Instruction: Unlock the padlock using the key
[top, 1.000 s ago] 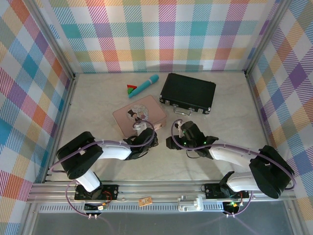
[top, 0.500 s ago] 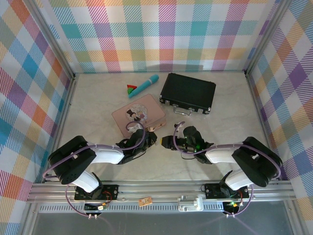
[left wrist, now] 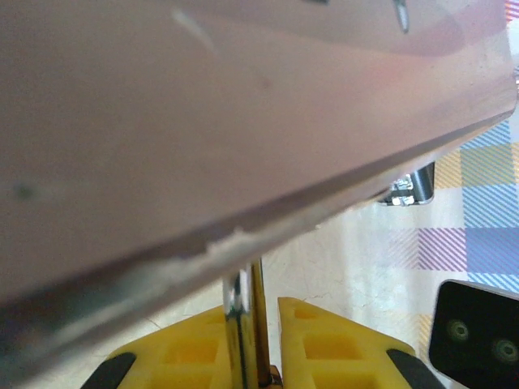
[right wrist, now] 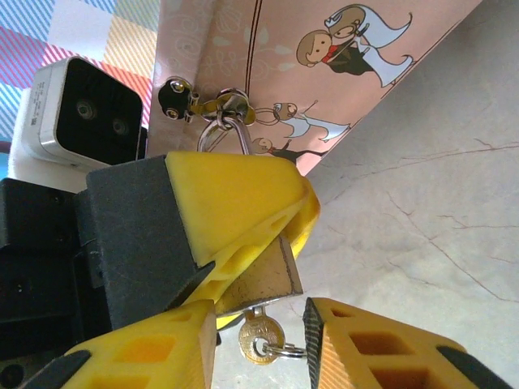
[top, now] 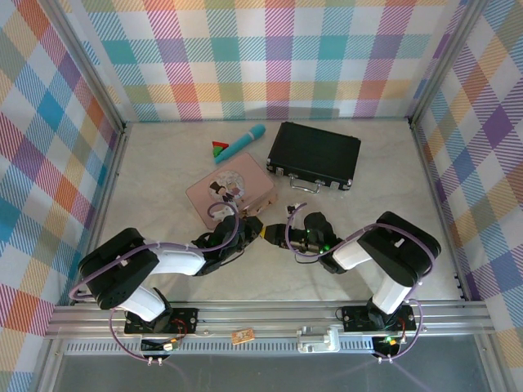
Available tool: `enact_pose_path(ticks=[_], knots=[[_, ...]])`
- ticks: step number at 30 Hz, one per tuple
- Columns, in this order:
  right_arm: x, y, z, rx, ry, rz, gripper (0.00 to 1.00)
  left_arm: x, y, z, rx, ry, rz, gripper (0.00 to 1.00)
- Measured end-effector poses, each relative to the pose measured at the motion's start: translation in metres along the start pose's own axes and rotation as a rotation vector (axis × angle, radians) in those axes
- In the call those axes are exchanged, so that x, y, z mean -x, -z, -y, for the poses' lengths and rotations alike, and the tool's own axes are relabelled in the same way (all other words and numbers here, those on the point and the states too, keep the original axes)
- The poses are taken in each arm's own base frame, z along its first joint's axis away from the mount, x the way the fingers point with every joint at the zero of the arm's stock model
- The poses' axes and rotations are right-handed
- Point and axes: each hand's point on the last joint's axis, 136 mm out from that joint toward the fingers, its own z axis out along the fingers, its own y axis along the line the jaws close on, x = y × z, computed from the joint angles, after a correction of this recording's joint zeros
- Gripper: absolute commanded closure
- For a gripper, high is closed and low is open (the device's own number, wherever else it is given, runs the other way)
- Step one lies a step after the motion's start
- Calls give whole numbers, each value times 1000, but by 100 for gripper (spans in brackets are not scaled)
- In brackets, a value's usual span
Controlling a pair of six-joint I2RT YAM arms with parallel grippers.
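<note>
At the edge of the pink tin, the left gripper clamps the padlock. The right gripper has its jaws spread around the key; the marble table stretches open beside them.

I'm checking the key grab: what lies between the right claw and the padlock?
The key. In the right wrist view it hangs from the underside of the padlock, in the gap between the fingers of the right claw.

Left jaws facing right jaws beside pink tin, black case beyond
</note>
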Motion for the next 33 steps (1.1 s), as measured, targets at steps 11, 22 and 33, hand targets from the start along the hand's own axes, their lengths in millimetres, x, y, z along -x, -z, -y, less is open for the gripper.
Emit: enact_pose_path(ticks=[11, 22, 33], knots=[[3, -4, -7, 65, -53, 17, 70, 6, 4, 8, -42, 24, 29, 100], [4, -8, -7, 108, -140, 26, 65, 12, 9, 5, -51, 45, 62, 100], [6, -9, -13, 139, -156, 30, 69, 20, 18, 12, -82, 60, 92, 100]])
